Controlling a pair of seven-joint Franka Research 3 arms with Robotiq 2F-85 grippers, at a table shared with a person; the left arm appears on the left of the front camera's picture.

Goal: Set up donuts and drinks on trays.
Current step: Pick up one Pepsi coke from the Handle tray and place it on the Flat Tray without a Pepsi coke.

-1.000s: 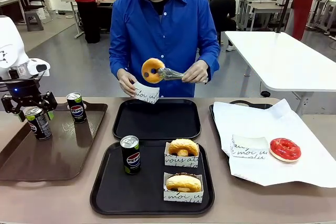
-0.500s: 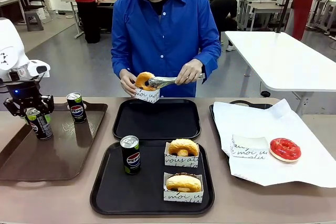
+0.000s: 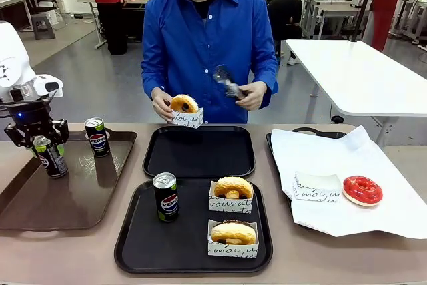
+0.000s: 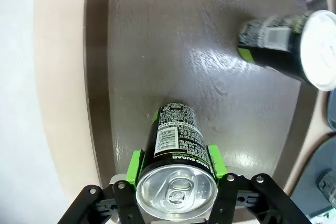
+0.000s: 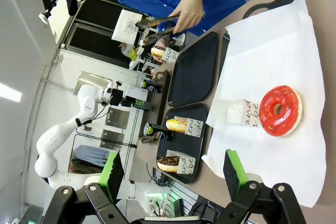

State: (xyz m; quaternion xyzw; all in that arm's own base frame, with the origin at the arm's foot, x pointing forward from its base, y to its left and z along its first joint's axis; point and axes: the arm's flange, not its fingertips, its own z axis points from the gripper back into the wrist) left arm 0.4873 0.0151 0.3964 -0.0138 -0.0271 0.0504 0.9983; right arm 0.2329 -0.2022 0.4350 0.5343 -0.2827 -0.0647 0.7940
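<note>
A slim black Pepsi can [image 4: 176, 150] stands upright on the brown tray [image 3: 73, 205] at the left end of the table [image 3: 67, 253]. Its long axis is vertical and it sits directly between the jaws of the left gripper [image 3: 41, 143]. The green pads hug both its sides, but whether they clamp it or merely bracket it cannot be told. A second can [image 3: 98, 137] stands just to its right. The far black tray [image 3: 200, 155], bare and probably this can's destination, lies farther right, within easier reach of the left arm than of the right gripper [image 5: 173, 177], whose jaws gape empty. The near black tray [image 3: 133, 245] carries one can [image 3: 165, 196] and two sleeved donuts [image 3: 233, 188]. A person's hand [image 3: 162, 103] holds another sleeved donut [image 3: 184, 105] above the far tray's far rim.
</note>
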